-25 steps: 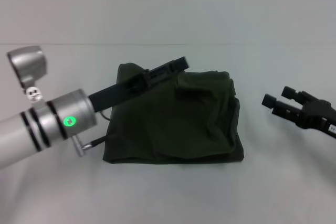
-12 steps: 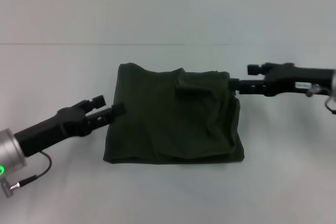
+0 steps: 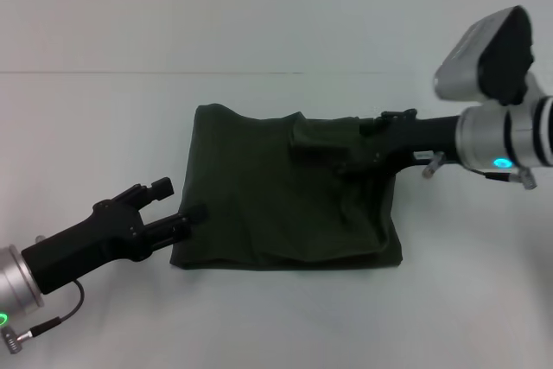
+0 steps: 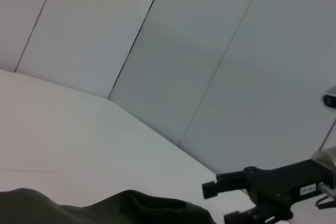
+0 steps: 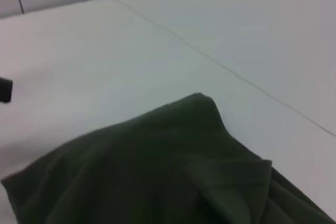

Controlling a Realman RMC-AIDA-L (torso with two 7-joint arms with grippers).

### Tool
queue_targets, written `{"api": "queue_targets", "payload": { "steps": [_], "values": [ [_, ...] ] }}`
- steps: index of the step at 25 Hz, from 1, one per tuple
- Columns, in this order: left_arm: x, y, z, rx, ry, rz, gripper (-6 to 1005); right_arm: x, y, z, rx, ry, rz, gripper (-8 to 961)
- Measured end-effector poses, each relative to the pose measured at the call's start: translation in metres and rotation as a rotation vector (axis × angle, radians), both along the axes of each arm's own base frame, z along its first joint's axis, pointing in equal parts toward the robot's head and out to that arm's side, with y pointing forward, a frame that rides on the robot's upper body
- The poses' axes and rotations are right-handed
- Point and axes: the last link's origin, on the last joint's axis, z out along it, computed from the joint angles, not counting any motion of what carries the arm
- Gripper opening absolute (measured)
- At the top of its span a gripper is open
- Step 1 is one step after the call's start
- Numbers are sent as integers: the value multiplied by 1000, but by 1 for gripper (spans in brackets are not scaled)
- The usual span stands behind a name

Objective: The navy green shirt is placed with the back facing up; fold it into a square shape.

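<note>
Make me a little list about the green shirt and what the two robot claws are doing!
shirt: navy green shirt, folded into a rough rectangle, some wrinkles
lies on: white table
left claw: left claw open, at the shirt's near left edge
right claw: right claw over the shirt's far right corner, a little above the cloth
lettering: on a small white label on the right claw

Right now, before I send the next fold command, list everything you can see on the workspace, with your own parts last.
navy green shirt: one, dark olive green, folded into a rough square at the middle of the table, wrinkled along its right side.
table: one, white, under the shirt.
left tool: one, black, at the shirt's near left edge, fingers apart.
right tool: one, black, over the shirt's far right corner; arm silver with a lit ring.
</note>
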Motion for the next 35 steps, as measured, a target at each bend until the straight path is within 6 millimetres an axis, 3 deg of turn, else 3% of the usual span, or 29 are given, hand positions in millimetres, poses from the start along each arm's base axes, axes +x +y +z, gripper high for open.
{"api": "queue_targets", "payload": {
  "steps": [6, 13, 27, 35],
  "values": [
    [1, 0, -3, 2, -2, 2, 935, -6, 2, -20, 30, -42, 33, 924],
    [4, -1, -8, 6, -3, -6, 935, -12, 3, -29, 45, -68, 59, 924],
    [3, -3, -10, 4, -6, -6, 934, -17, 6, -32, 93, -30, 43, 577],
    [4, -2, -9, 6, -7, -8, 935, -16, 6, -31, 98, -20, 32, 209]
  ]
}}
